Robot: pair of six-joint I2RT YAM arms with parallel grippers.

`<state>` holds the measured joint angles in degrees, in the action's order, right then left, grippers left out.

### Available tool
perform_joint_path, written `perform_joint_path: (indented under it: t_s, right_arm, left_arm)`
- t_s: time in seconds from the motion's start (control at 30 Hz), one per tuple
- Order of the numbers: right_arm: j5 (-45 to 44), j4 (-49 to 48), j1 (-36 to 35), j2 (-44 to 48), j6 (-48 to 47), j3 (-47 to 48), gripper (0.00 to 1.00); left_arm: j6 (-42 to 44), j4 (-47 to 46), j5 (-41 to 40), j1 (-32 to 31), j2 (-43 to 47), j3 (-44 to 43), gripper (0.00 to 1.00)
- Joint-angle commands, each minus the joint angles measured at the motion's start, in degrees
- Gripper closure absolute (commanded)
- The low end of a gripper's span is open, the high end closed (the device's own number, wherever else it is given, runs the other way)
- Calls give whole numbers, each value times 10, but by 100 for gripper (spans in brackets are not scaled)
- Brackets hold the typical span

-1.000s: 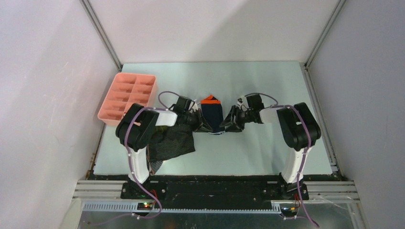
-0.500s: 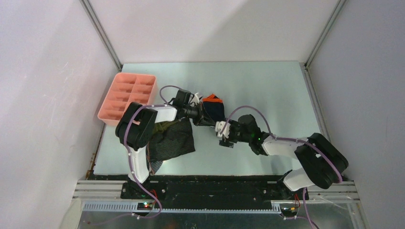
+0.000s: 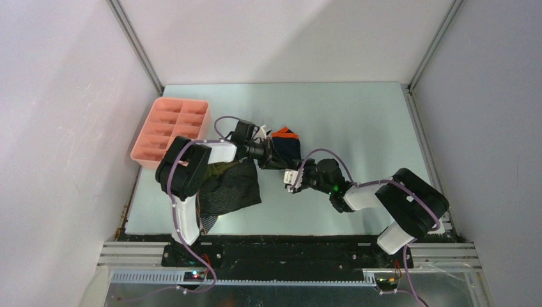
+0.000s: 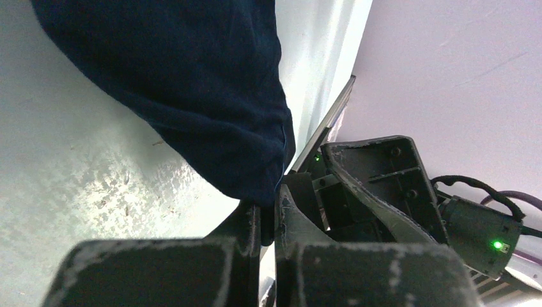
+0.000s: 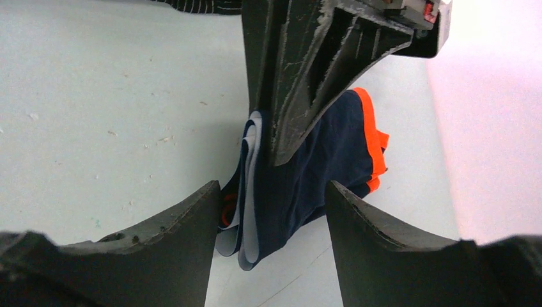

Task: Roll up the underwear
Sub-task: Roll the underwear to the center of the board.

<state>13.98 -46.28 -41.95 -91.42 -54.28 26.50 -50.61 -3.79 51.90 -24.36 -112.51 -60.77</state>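
Two pincers, top view: left gripper (image 3: 271, 157) is clamped on the left edge of the navy brief (image 3: 289, 150), which lies mid-table with its orange band (image 3: 284, 133) at the far end; right gripper (image 3: 294, 180) sits just near of it, jaws apart and empty.
Other cloth, top view: striped pile (image 3: 231, 188) under the left arm, near left; pink tray (image 3: 171, 131) far left, well apart from the navy brief.
Left wrist view: fingers (image 4: 250, 227) pressed together on a pinch of navy brief (image 4: 192, 83); the cloth hangs from the pinch in a loose curve over the table (image 4: 77, 179). No orange band visible here.
Right wrist view: right gripper (image 5: 271, 192) open, gripping nothing; beyond it the left gripper (image 5: 300, 77) bites the navy brief (image 5: 326, 160).
Only in this view: folded plies and white lining (image 5: 251, 137) stacked at the near end.
Handling: soft, thin and light; probably unfolds once released.
Where to hold: my judgement is the layered near edge, all plies pinched together.
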Motion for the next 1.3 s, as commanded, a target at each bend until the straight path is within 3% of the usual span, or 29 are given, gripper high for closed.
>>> perform_joint_path:
  t_s: [0.0,0.17,0.33,0.5,0.67,0.77,0.8,0.83,0.87,0.93,1.0,1.07,1.13,1.27]
  right_arm:
    - [14,-63,-7,-6,-9,-9,35]
    - [37,-19,-11,12,5,-8,34]
    - [-55,-81,-43,-38,5,-4,39]
    - [-162,-170,-62,-97,-9,11,60]
    - [-202,-182,-62,-101,-19,14,72]
    - [-186,-158,-55,-88,-24,14,91]
    - [-178,-147,-53,-83,-25,15,95]
    - [-156,-107,-48,-67,-27,16,100]
    - [-135,-73,-45,-42,-29,27,100]
    - [-58,102,-31,6,-29,73,100]
    - [44,361,5,36,-20,145,100]
    - [122,514,20,35,-23,210,100]
    - [176,640,24,18,-50,268,100]
    - [218,831,25,-38,-92,363,100]
  left_arm:
    - [-5,-12,25,4,3,-20,100]
    - [-5,-15,28,7,2,-22,100]
    - [-3,-19,31,11,7,-20,100]
    - [-1,-19,30,17,8,-15,100]
    - [7,-11,29,20,1,-18,100]
    - [19,1,23,21,-1,-22,100]
    - [31,4,18,21,-1,-24,90]
    - [43,5,4,21,5,-26,77]
    - [76,14,-6,21,11,-30,53]
    - [139,31,-48,22,38,-28,38]
    - [174,-9,-90,24,86,11,32]
    - [194,-102,-136,24,148,86,30]
    - [219,-185,-177,21,200,154,28]
    - [281,-182,-250,10,271,215,27]
